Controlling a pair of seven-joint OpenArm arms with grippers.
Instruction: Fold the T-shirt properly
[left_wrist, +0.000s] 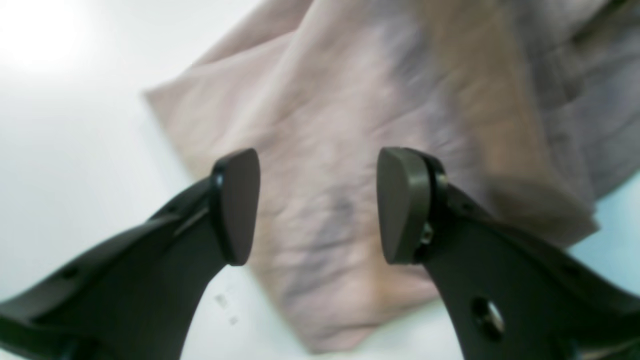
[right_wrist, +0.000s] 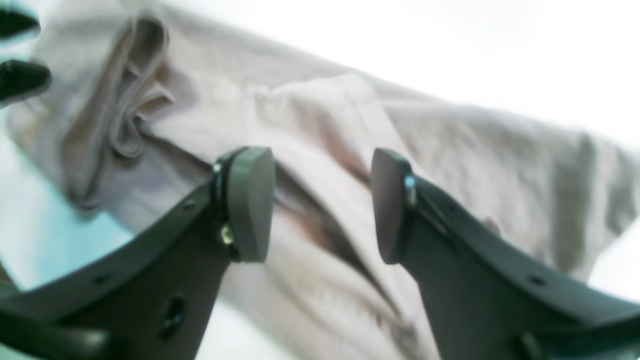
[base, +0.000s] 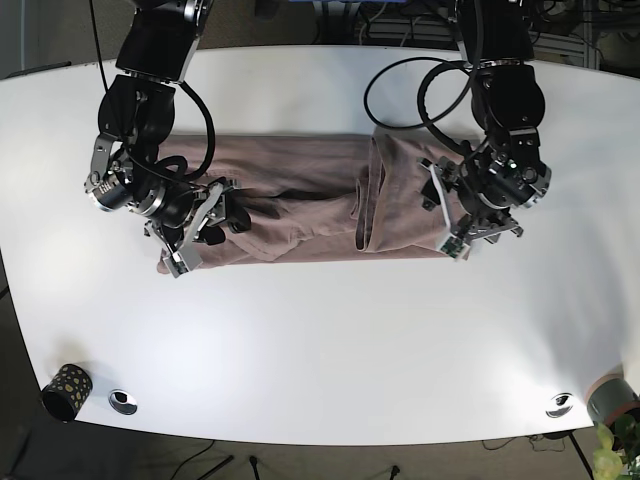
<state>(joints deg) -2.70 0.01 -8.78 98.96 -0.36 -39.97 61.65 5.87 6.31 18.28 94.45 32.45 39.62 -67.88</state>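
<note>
While both claws, left (left_wrist: 318, 205) and right (right_wrist: 322, 205), hang released over the shirt (base: 300, 210): pinch matching edge corners evenly, lift together.

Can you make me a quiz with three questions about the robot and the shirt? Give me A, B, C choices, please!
1. Where is the T-shirt?
A. Hanging off the table edge
B. Lying across the middle of the white table
C. On the floor

2. What colour is the T-shirt?
A. Bright blue
B. Dusty pinkish-brown
C. Black

3. How do the jaws of the left gripper stand?
A. Open, with shirt cloth showing in the gap
B. Shut on a cup
C. Shut with no gap

Answers:
1. B, the base view shows the shirt stretched between the two arms on the tabletop.
2. B, all three views show pale pinkish-brown cloth.
3. A, the left wrist view shows the two pads apart with nothing clamped between them; the right gripper is open too.
</note>
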